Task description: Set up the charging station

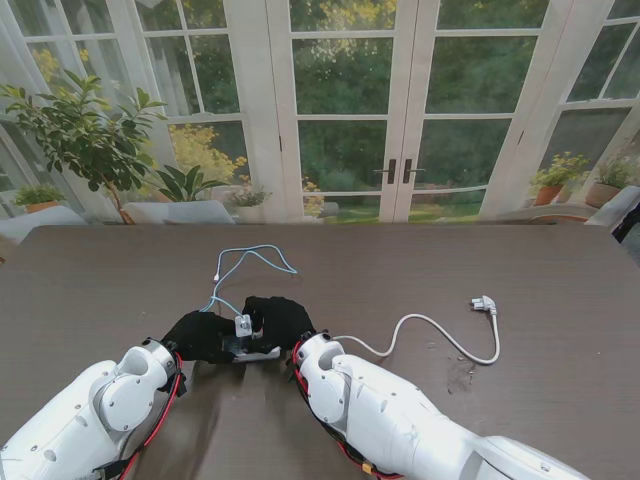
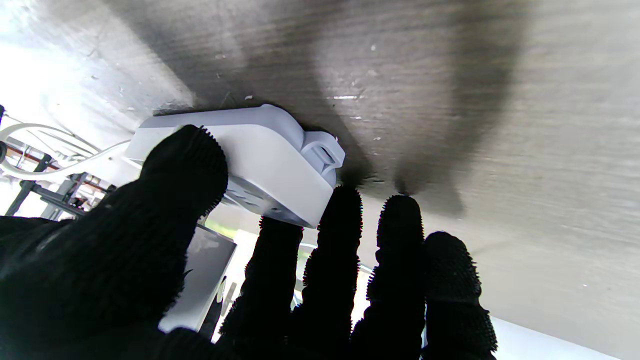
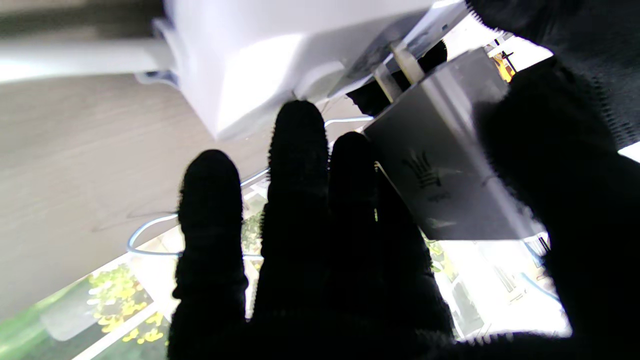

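A white power strip (image 1: 258,353) lies on the dark table (image 1: 520,270) between my two black-gloved hands. My left hand (image 1: 200,335) is shut on it, thumb (image 2: 185,165) on one side of the power strip (image 2: 270,160) and the other fingers against the opposite edge. My right hand (image 1: 280,318) is shut on a small grey-white charger adapter (image 1: 243,324). In the right wrist view the adapter (image 3: 445,165) sits between thumb and fingers, its metal prongs (image 3: 395,67) pointing at the power strip (image 3: 260,60). Whether the prongs are inside a socket is hidden.
A thin light-blue cable (image 1: 245,262) runs from the adapter away from me in a loop. The strip's white cord (image 1: 430,325) curves to my right and ends in a plug (image 1: 483,303) lying on the table. Glass doors and plants stand beyond the far edge.
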